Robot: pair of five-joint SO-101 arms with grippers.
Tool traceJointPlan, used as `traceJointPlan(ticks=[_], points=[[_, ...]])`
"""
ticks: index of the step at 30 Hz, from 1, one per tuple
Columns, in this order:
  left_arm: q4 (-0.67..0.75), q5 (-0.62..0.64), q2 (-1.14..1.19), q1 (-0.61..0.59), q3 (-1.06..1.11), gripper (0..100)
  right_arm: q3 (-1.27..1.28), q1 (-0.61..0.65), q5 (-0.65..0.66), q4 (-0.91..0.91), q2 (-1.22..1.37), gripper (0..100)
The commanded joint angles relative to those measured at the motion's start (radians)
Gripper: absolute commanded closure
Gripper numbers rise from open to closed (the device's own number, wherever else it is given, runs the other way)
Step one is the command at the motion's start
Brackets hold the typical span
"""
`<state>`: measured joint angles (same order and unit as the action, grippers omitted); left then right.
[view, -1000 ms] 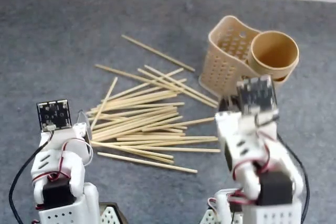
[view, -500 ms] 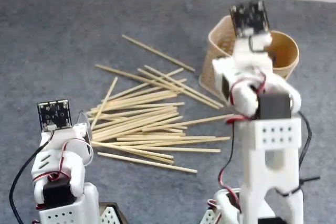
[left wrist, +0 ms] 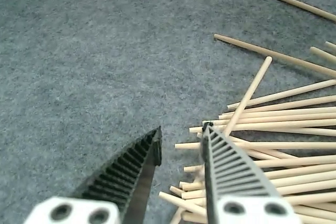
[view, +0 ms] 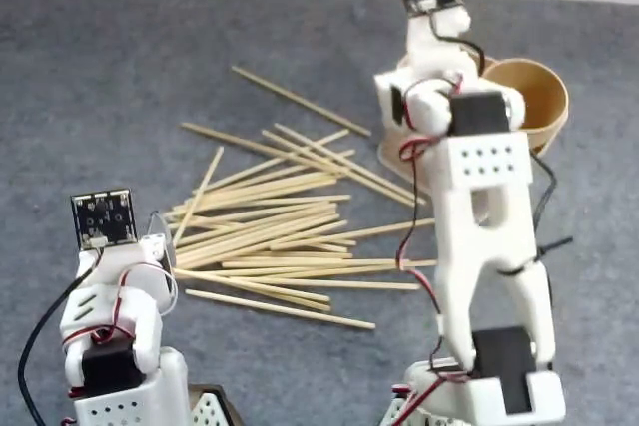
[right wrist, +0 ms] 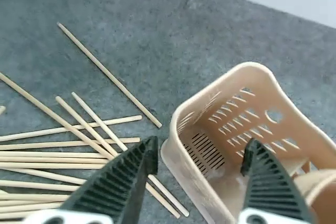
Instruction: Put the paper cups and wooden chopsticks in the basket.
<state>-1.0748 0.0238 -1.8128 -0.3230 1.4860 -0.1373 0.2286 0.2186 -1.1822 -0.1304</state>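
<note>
We see a grey carpeted table (view: 110, 67) spread under everything. The right arm (view: 479, 207) stands on the near right edge and is stretched tall toward the far side, its wrist above the basket. The left arm (view: 115, 316) sits folded low at the near left.

Between the two arms, the wooden chopsticks (view: 270, 226) lie in a loose pile across the middle of the table, most of them running left to right. The beige slotted basket (right wrist: 220, 129) stands at the far right, just past the right end of the pile, and a few sticks end close to its base. The paper cup (view: 539, 97) rests against the basket's right side with its mouth toward us. We cannot tell whether it sits inside the basket or only leans on it.

The right gripper (right wrist: 202, 142) hangs over the basket's left rim with its jaws spread wide and nothing between them. The left gripper (left wrist: 182, 128) is above the left end of the pile with its jaws parted a little and empty. One finger hangs over the stick ends and the other over bare carpet. One stray chopstick (view: 300, 102) lies apart on the far side of the pile.
</note>
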Motion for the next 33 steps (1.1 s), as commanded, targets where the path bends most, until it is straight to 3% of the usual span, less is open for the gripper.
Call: traceJointPlan(ticks=[1,11,16,21,33], points=[[0.021,0.011,-0.01,-0.01,-0.002,86,-0.091,0.004,0.008,-0.004,0.038,73.8],[0.021,0.011,-0.01,-0.01,-0.002,86,-0.148,0.004,0.014,-0.002,0.166,74.1],[0.021,0.011,-0.01,-0.01,-0.002,86,-0.147,0.004,0.017,-0.004,0.202,86.6],[0.021,0.011,-0.01,-0.008,-0.002,86,-0.162,0.004,0.164,-0.059,0.199,99.2],[0.021,0.011,-0.01,-0.008,-0.001,86,-0.291,0.004,0.31,-0.298,0.202,99.2]])
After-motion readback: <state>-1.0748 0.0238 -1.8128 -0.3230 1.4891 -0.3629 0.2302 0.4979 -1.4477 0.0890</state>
